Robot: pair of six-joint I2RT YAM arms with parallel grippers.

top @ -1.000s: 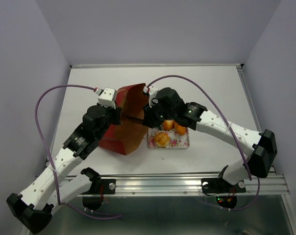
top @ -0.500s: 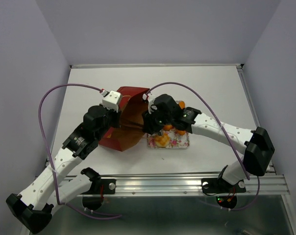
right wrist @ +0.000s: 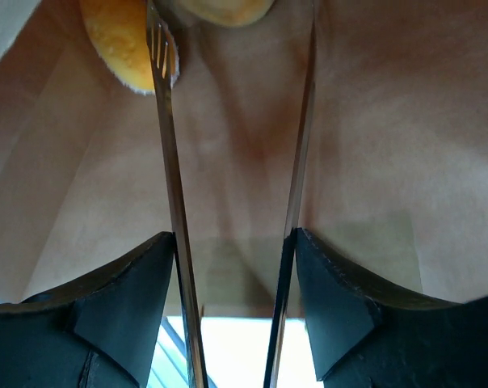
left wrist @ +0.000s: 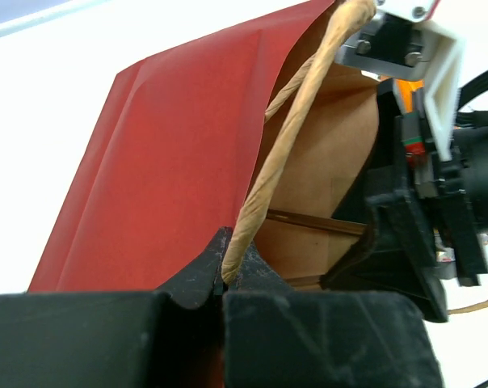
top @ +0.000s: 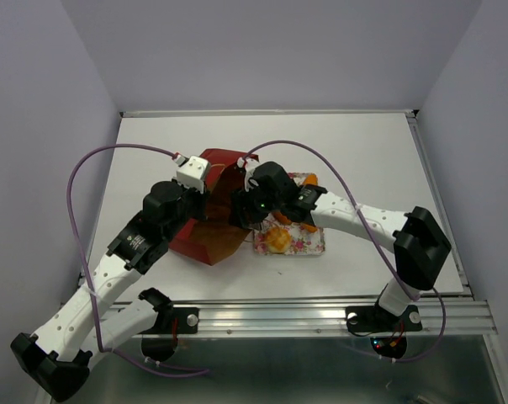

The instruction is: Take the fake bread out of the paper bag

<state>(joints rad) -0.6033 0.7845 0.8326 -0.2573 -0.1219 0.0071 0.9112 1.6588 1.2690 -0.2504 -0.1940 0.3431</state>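
The red paper bag (top: 205, 241) lies tilted on the table, its brown inside facing right. My left gripper (top: 201, 200) is shut on its cord handle (left wrist: 286, 149) and holds the mouth up; the bag's red side fills the left wrist view (left wrist: 171, 162). My right gripper (top: 242, 210) is partly open, with metal tongs (right wrist: 168, 162) spread between its fingers, and is inside the bag's mouth. Two golden pieces of fake bread (right wrist: 124, 42) lie deep in the bag at the tong tips, which stand apart. Another bun (top: 277, 240) lies on the floral tray.
The floral tray (top: 311, 245) sits just right of the bag, with more orange pastries (top: 309, 179) partly hidden under the right arm. The right wrist body (left wrist: 426, 202) crowds the bag's mouth. White table and purple walls surround.
My right gripper has moved left from above the tray into the bag's mouth. The bag's top has dropped lower and the left gripper has shifted slightly with the handle.
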